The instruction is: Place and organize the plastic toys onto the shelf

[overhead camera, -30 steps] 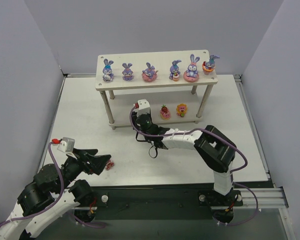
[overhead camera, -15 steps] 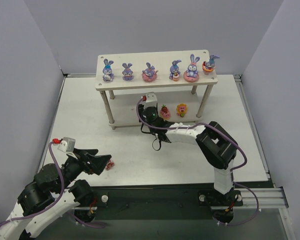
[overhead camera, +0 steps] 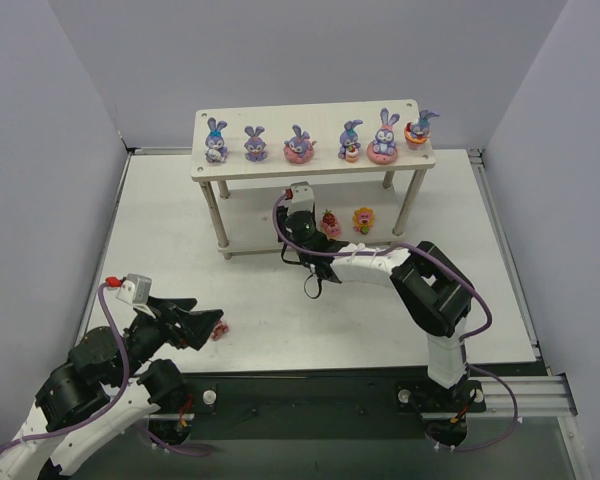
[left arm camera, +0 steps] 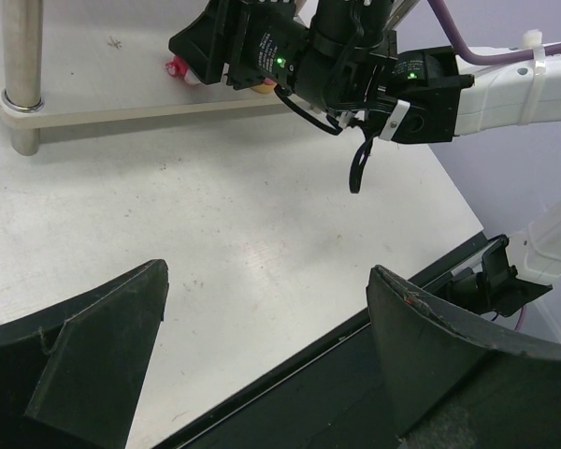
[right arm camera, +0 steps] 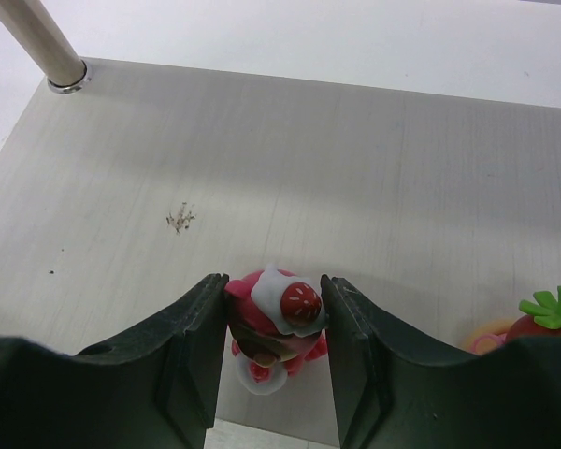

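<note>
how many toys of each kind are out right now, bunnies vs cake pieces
purple bunnies: 6, all on the shelf's top board
cake-like pieces: 4, two on the lower board, one held in the right gripper, one on the table
total: 10

The shelf (right arm camera: 430, 187) board is pale whitewashed wood, matt, with fine grain and a few dark specks. The cake toy (right arm camera: 279, 323) is smooth, glossy plastic, red with shiny white icing. My right tool (right arm camera: 273, 285) is matt black plastic with a slightly grainy face; my left tool (left arm camera: 266, 271) looks the same, its edges a little rough. The surface (left arm camera: 224, 234) is white, matt and faintly scuffed.
</note>
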